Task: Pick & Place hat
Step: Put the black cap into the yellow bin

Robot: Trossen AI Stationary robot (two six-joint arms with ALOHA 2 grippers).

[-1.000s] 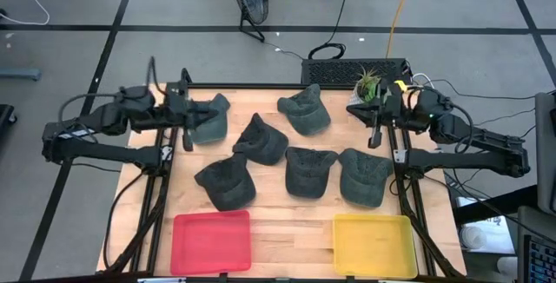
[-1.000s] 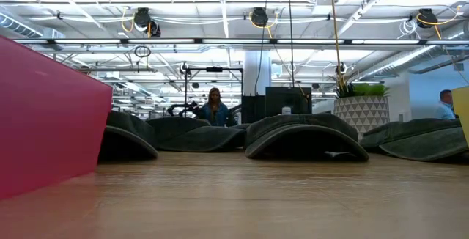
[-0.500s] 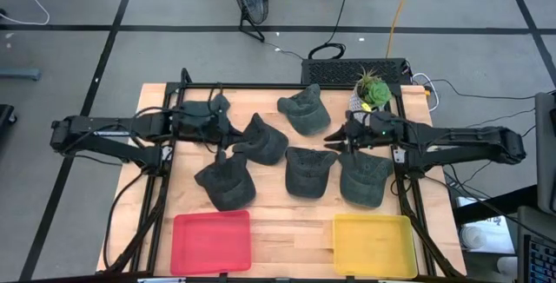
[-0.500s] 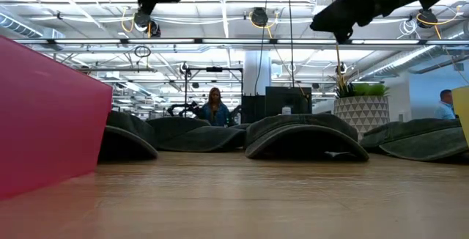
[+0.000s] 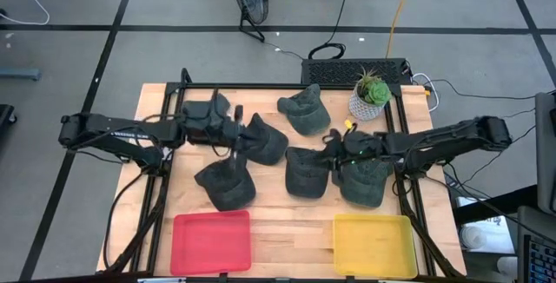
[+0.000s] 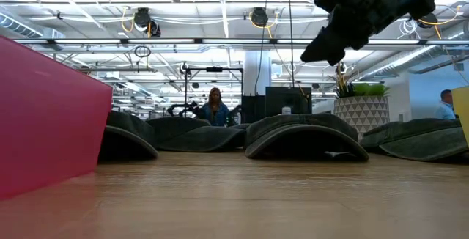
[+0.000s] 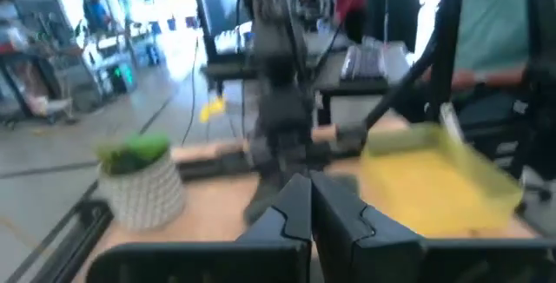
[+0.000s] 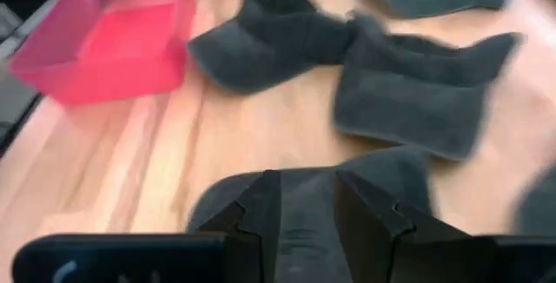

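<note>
Several dark grey hats lie brim-down on the wooden table (image 5: pixel 269 205). My left gripper (image 5: pixel 236 135) hangs shut above the table, beside the hat left of centre (image 5: pixel 263 141); in the left wrist view its fingers (image 7: pixel 310 205) are closed together and hold nothing. My right gripper (image 5: pixel 328 154) is open and hovers over the middle near hat (image 5: pixel 308 172). That hat's crown (image 8: pixel 391 166) shows below and between its spread fingers, apart from them. In the low view the right gripper (image 6: pixel 316 48) hangs well above the hats.
A red tray (image 5: pixel 211 241) stands at the near left edge and a yellow tray (image 5: pixel 373 244) at the near right. A potted plant (image 5: pixel 371 98) stands at the far right corner. Black rails (image 5: pixel 161 187) run along both sides. People show in the room behind.
Both arms have stretched out from the table's side rails toward its middle and sunk lower. The left gripper has gone right toward the hat left of centre. The right gripper has gone left and toward the near edge, tipping downward over the middle hats. No hat has moved.
</note>
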